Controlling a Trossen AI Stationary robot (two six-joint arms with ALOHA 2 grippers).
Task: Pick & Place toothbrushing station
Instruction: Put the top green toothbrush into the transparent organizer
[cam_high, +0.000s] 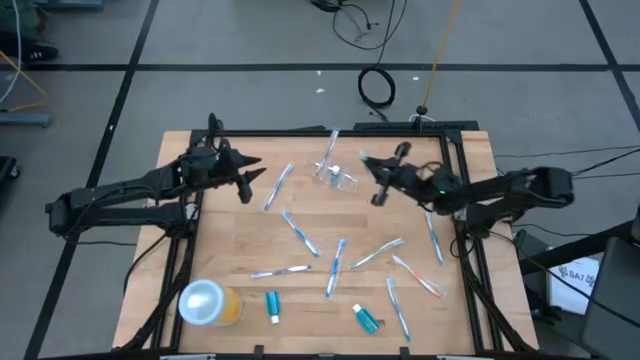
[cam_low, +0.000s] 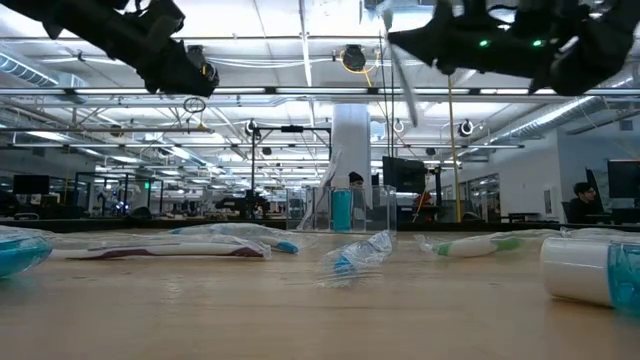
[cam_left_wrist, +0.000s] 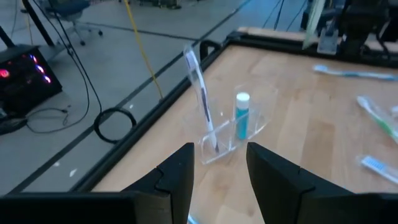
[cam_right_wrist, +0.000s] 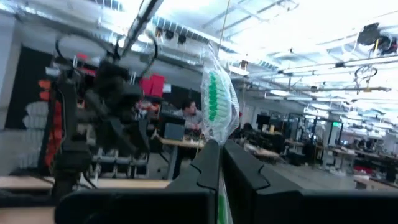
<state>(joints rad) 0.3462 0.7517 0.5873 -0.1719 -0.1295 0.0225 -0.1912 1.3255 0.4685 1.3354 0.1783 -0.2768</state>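
Clear cup (cam_high: 337, 176) stands at table's far middle w/ one toothbrush (cam_left_wrist: 200, 93) and a teal tube (cam_left_wrist: 241, 116) inside. Right gripper (cam_high: 367, 163), raised just right of cup, is clamped on a wrapped green-bristled toothbrush (cam_right_wrist: 217, 99). Left gripper (cam_high: 254, 178), partly spread, holds nothing, left of cup. Partly readable writing on a white sheet at far right.

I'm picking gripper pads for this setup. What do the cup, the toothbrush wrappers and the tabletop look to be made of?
Cup: clear, glossy, probably hard plastic; the teal tube inside shows through its wall.
Toothbrush wrappers: thin clear film, crinkled and shiny, likely slippery.
Tabletop: pale wood with visible plank seams, smooth matte finish; possibly laminate.
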